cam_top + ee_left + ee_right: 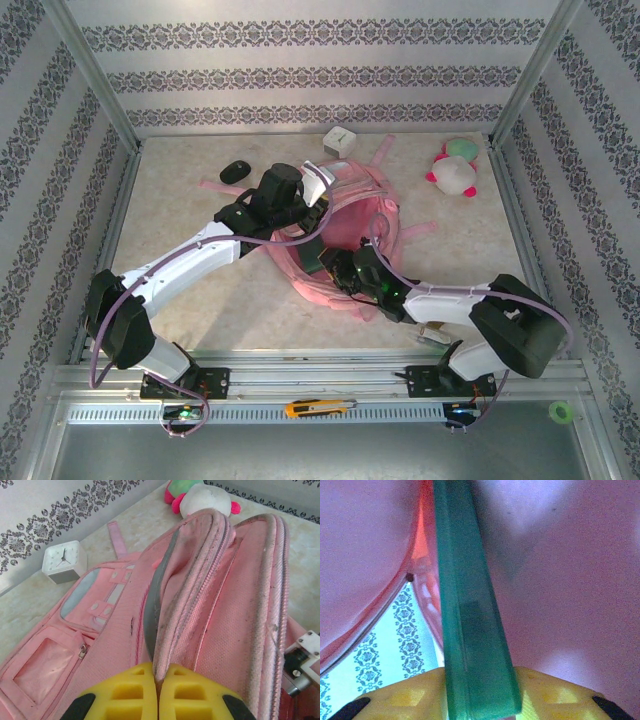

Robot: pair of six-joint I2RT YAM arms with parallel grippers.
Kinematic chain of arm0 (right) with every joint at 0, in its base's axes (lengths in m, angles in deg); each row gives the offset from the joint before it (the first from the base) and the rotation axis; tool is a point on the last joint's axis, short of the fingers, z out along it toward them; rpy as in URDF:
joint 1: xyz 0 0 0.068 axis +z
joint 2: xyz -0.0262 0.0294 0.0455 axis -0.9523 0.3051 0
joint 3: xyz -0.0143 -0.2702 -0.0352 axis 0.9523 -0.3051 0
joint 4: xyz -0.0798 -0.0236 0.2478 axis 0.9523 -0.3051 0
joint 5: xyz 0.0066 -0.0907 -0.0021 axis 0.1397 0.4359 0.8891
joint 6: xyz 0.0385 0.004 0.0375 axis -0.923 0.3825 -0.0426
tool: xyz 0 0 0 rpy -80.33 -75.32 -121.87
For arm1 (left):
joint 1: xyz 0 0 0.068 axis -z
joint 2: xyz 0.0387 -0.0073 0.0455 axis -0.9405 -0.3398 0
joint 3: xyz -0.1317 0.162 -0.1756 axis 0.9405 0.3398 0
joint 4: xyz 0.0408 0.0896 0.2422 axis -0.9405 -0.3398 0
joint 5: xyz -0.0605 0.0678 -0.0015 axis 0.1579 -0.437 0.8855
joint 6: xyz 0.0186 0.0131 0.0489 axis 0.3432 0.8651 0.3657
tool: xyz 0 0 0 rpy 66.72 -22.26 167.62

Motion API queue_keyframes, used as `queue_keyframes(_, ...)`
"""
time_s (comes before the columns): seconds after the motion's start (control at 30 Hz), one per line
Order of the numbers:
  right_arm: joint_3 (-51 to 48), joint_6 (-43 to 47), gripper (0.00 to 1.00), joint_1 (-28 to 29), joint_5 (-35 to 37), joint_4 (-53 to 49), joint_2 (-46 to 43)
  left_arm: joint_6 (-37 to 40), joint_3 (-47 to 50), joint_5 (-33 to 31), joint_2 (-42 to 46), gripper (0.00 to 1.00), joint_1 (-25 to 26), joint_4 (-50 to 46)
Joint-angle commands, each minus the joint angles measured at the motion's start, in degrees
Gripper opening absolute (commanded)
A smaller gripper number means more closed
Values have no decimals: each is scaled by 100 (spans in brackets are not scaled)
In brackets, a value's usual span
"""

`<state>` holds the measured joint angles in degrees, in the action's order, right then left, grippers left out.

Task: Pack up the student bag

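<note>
One backpack (352, 222), two arms, one white clock (340, 141), one plush toy (455, 168), one small black item (235, 171), one yellow utility knife (318, 407) and one green tape roll (562, 411) are counted, together with one green slab (472, 630).

The backpack is laid in the middle of the table, between the two arms. Its long axis is run roughly from the near edge toward the far wall. Its pocketed front is turned up and to the left.

The left arm is stretched from its base diagonally to the far part of the backpack. The left gripper (159, 690) is seen with its yellow fingers (130, 690) pressed together on a raised fold of the backpack's zipped rim, which is pinched between them.

The right arm is bent back at its elbow near the right rail and reached leftward into the near part of the backpack. The right gripper (482, 685) is surrounded by pink fabric, and the green slab is clamped edge-on between its fingers, pointing away from the wrist.

The clock and plush toy are set near the far wall, well apart.
</note>
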<state>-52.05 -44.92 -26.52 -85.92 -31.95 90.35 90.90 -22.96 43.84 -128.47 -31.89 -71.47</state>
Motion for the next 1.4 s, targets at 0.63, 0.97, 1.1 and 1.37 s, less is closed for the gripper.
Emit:
queue_keyframes(0.63,1469,-21,45,-352,-207,1272,2287,-110,-79,40,417,0,-97,804)
queue_keyframes(0.97,930,425,65,-372,-875,127,1560,-70,52,-40,438,0,-106,842)
queue_keyframes(1.1,960,854,43,-359,-864,-645,1275,-40,62,-53,464,0,-112,828)
queue_keyframes(1.37,1081,973,23,-460,-793,-576,1261,-22,119,-55,512,0,-115,847)
